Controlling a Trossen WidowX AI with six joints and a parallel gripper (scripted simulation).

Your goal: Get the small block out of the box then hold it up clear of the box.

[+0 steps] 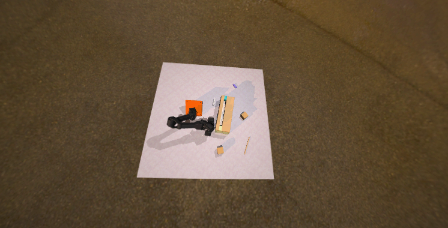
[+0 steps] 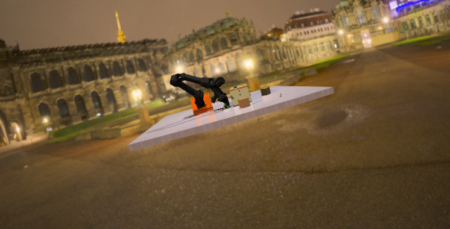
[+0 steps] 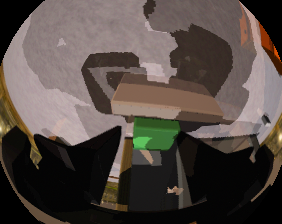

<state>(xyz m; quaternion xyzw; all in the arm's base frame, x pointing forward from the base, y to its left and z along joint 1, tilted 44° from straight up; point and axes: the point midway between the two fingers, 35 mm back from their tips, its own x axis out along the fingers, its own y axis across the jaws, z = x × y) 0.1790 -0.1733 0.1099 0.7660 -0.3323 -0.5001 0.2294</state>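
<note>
So the small green block (image 2: 227,105) (image 3: 156,134) is out of the box (image 1: 230,110) (image 2: 235,97), down on the table (image 1: 178,82) (image 2: 176,132) in front of its clear side. A brownish bar (image 3: 164,100) sits right by it, can't tell if they touch. Two tan cubes, a thin stick (image 1: 247,145) (image 2: 280,94) and a purple piece (image 1: 235,86) are scattered farther off. Block's a plain chunky thing, bright patch on one face. Claw (image 1: 209,128) (image 2: 225,103) (image 3: 150,132) is partway open, gripping nothing, block showing between the fingertips in the wrist view.
</note>
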